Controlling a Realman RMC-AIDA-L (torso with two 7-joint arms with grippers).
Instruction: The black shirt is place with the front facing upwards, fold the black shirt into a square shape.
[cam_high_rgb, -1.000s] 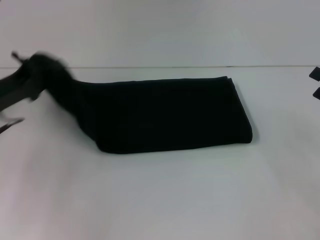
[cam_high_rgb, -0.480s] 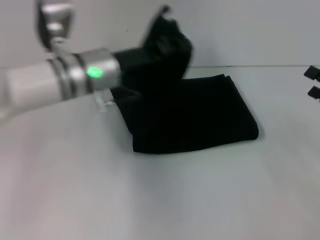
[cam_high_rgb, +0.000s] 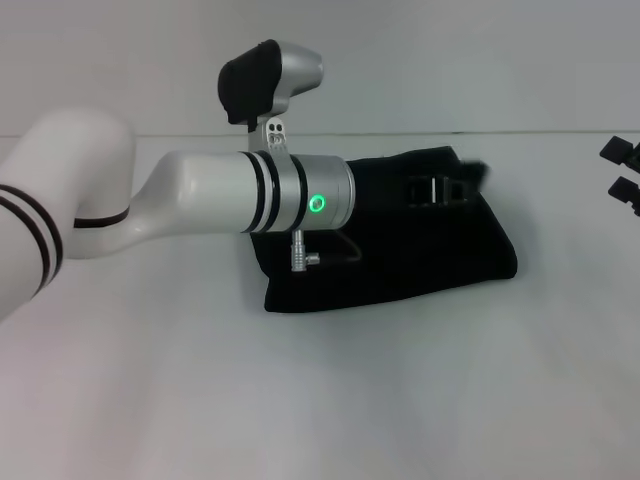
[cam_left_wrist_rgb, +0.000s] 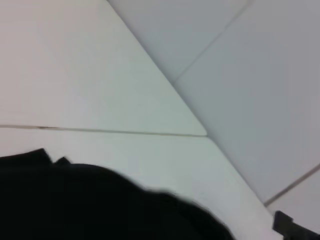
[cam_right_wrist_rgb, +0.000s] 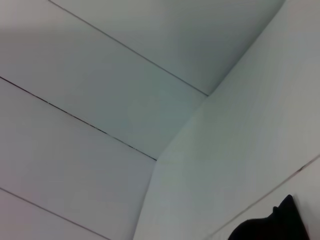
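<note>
— Jaws first: what are they doing, seen from the head?
— On the left gripper (cam_high_rgb: 447, 188) I cannot tell; it is black against the black shirt (cam_high_rgb: 400, 255) and merges with it near the shirt's far right edge. The left arm (cam_high_rgb: 200, 205) reaches across the folded cloth from the robot's left, which fits a fold carried over toward the right. On the right gripper (cam_high_rgb: 622, 170) only two dark tips show at the frame's right edge, apart from the shirt; wide or narrow, I cannot say.

— And where is the shirt?
— Lying on the desk (cam_high_rgb: 320, 400), middle to right, as a compact dark block, partly hidden under the arm. It looks doubled over and close to square, so I judge the task well along.

— Left wrist camera?
— Black cloth (cam_left_wrist_rgb: 90, 205) fills the lower part, right under the camera, with pale desk and wall beyond. No jaws show. A small dark piece (cam_left_wrist_rgb: 287, 225) sits at the corner, probably the other gripper.

— Right wrist camera?
— Mostly wall and desk, with a scrap of the shirt (cam_right_wrist_rgb: 272, 225) at the edge. That arm looks parked aside, keeping clear of the fold.
</note>
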